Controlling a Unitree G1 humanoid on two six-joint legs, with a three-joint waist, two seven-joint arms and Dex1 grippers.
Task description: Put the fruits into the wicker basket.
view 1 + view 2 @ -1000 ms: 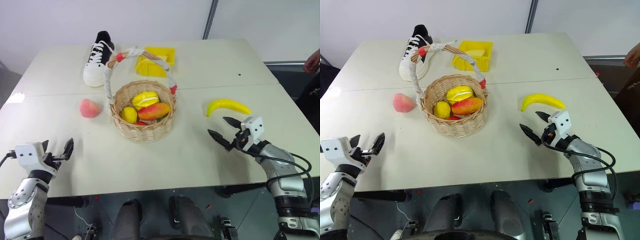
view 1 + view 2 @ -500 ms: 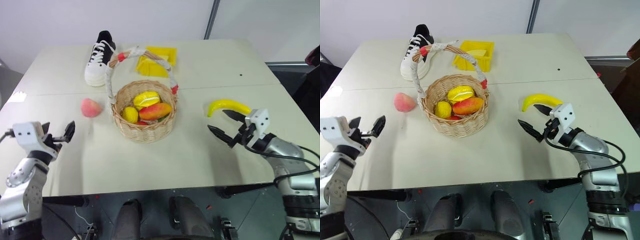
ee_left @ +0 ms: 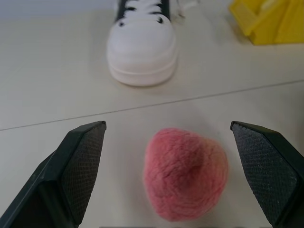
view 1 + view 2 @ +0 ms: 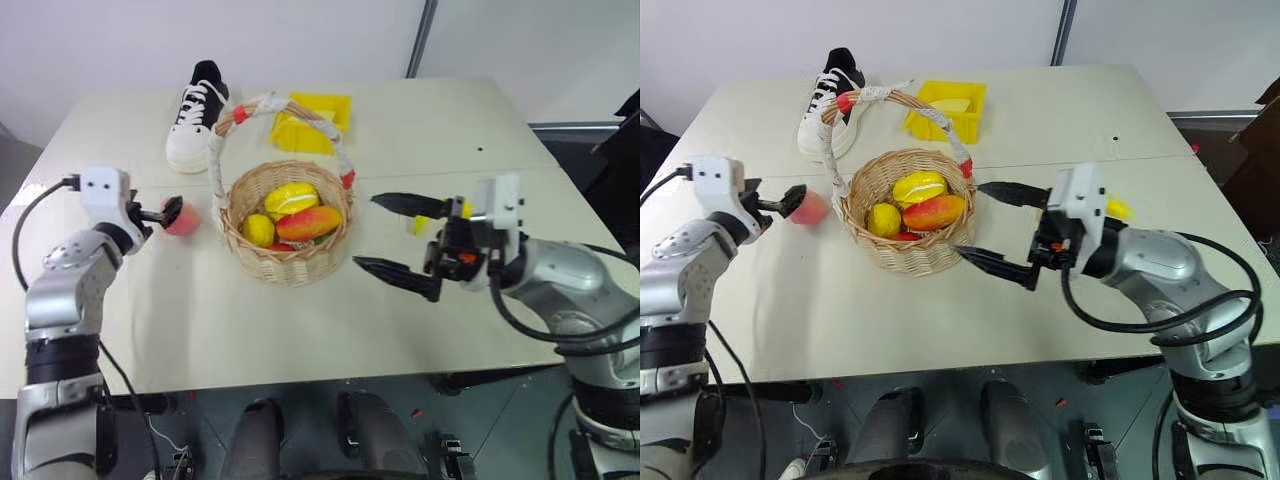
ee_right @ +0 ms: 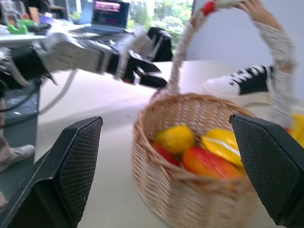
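Left gripper wide open, empty, just short of and above peach at twelve o'clock, at nine o'clock of basket. Right gripper open, empty, banana behind it.

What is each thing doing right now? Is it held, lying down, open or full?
Peach: lying on the table, just beyond and below open fingers, not held.
Banana: on the table, mostly hidden behind the right arm.
Basket: upright, holding other fruit.
Sneaker: upright on the table.
Left gripper: open.
Right gripper: open, empty.
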